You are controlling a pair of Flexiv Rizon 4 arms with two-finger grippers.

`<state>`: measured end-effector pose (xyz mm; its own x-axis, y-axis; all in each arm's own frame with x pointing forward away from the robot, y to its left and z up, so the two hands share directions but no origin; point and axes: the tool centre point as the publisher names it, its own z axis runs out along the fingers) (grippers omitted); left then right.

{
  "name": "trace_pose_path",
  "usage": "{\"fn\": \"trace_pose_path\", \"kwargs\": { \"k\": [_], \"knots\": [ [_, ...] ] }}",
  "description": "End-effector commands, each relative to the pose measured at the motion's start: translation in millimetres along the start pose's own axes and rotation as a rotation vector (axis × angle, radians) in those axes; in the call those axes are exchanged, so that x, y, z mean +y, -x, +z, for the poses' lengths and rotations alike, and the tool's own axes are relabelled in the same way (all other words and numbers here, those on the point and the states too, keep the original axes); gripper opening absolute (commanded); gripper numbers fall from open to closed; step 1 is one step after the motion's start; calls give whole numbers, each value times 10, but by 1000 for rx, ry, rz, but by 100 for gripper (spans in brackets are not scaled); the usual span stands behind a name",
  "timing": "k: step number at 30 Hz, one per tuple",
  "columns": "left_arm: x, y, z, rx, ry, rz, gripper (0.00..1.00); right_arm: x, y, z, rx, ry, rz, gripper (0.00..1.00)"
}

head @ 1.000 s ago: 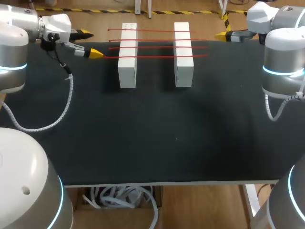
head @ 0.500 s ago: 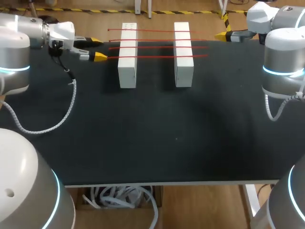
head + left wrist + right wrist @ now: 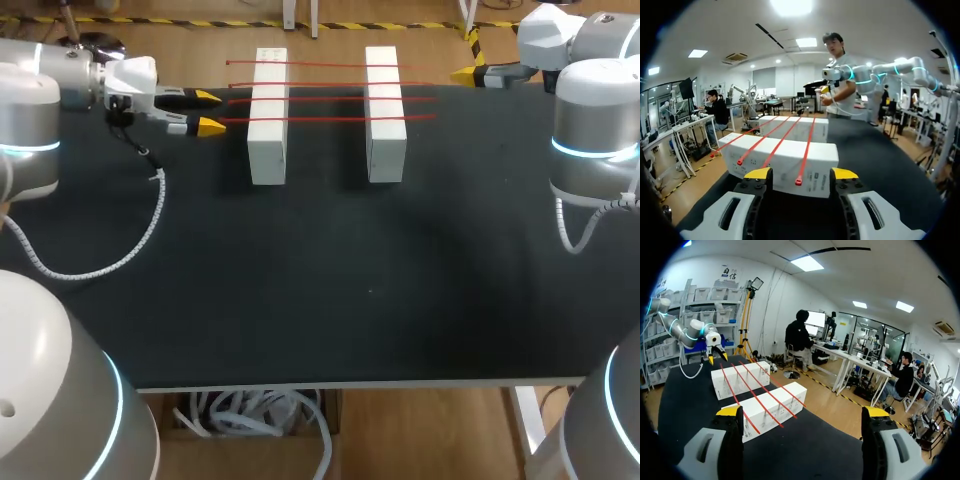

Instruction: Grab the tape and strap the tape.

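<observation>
I am holding my left pincer (image 3: 801, 175) with its fingers apart, gripping nothing, just short of the nearer white block (image 3: 785, 162). 4 red tapes (image 3: 805, 150) are lying stretched across this block and the farther white block (image 3: 795, 129) ahead of it. The closest tape end (image 3: 798, 181) is hanging in line with the gap between my fingertips, touching neither. My right pincer (image 3: 802, 411) is hovering with its fingers wide apart, well apart from both blocks, over the black counter (image 3: 330, 280).
</observation>
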<state>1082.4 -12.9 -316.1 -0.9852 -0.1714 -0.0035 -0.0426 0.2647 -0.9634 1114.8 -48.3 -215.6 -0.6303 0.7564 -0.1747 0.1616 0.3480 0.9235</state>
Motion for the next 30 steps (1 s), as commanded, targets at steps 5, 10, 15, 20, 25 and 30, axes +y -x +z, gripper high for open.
{"fn": "trace_pose_path", "kwargs": {
  "k": [5,10,15,20,25,30],
  "knots": [
    [85,22,73,14,-41,6,49,-3,5,-7,2,1,0,100],
    [101,19,99,13,-53,6,48,-3,5,-7,2,1,0,100],
    [125,-20,117,24,-81,2,47,-3,5,-7,2,1,0,100],
    [116,-44,134,39,-96,12,44,-3,5,-7,2,1,0,100],
    [99,-27,129,43,-106,20,43,-3,5,-7,2,1,0,100],
    [91,-17,120,52,-104,25,39,-3,5,-7,2,1,0,100]
  ]
}}
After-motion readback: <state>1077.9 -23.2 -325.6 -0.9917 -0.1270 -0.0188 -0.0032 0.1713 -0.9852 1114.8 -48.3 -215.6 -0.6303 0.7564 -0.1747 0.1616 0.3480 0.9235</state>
